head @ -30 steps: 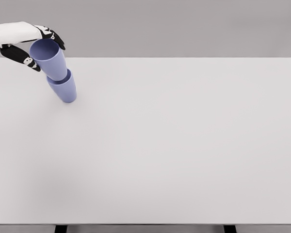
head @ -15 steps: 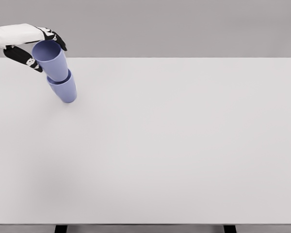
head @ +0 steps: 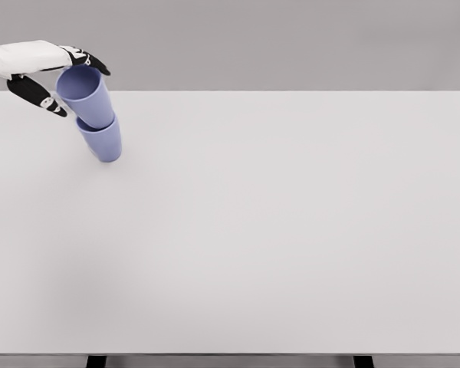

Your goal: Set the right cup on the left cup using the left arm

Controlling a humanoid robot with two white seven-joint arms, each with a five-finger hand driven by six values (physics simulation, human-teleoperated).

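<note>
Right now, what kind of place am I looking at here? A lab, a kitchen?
Most likely a simulated test bench, not a real room: a plain white table against a blank grey backdrop, two identical blue cups, the upper cup nested in the lower cup, and a white robot left hand at them.

A bare simulated test scene: one plain white table [head: 291, 230] against a featureless grey backdrop.

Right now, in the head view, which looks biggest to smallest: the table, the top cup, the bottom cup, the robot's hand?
1. Table, by far.
2. Left hand.
3. Top cup.
4. Bottom cup, partly hidden by the top cup.
</note>
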